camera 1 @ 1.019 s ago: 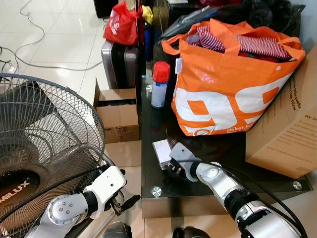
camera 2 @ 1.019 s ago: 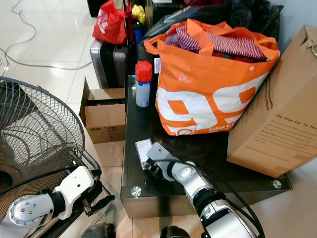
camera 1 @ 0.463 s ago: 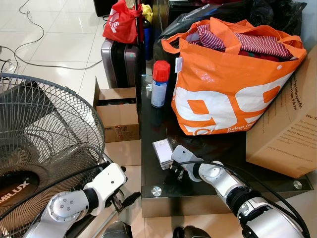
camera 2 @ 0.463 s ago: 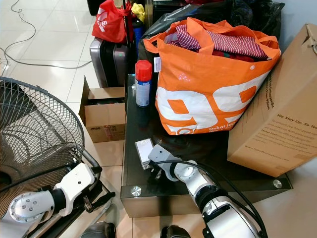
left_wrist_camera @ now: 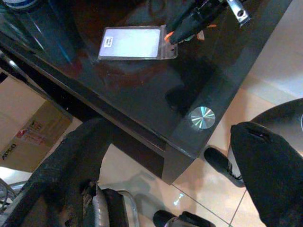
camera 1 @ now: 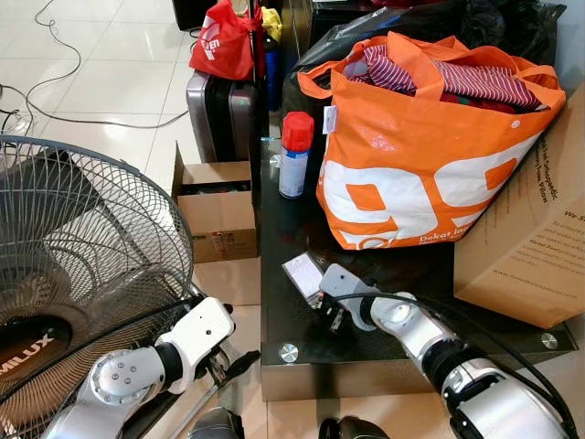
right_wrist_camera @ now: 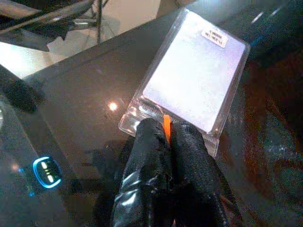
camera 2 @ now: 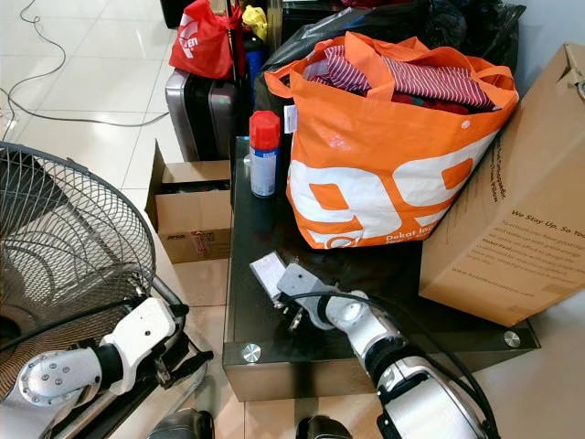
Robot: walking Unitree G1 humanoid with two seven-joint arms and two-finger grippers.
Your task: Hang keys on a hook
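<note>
- A clear plastic card sleeve [right_wrist_camera: 194, 82] with an orange strap [right_wrist_camera: 166, 128] at its short end is seen lying flat on the dark glass table [camera 1: 366, 343]; this appears to be the thing meant by "keys", though no metal keys can be made out.
- The sleeve lies near the table's front edge, well in front of the orange bag [camera 1: 420, 155] and the red-capped spray can [camera 1: 293, 155].
- The right gripper [right_wrist_camera: 166, 135] is set down at the sleeve's strap end, its two black fingers pressed together on the orange strap, so the strap is judged to be pinched.
- The left gripper [left_wrist_camera: 165, 161] is held low beside the table's front corner, next to the fan [camera 1: 82, 265]; its fingers are spread apart with nothing between them.
- The sleeve is judged to be very light, thin and bendy, with a slick surface that could slide on the glass.
- A flat sleeve on glass offers no edge to get under, so the strap is judged the better place to be held.
- The strap is soft and narrow; it could slip out of the fingers if the grip is shallow, and the sleeve would then dangle and swing once lifted.
- A strap loop would be needed for the hook; whether it forms an open loop cannot be told.
- No hook is to be seen around the table.
</note>
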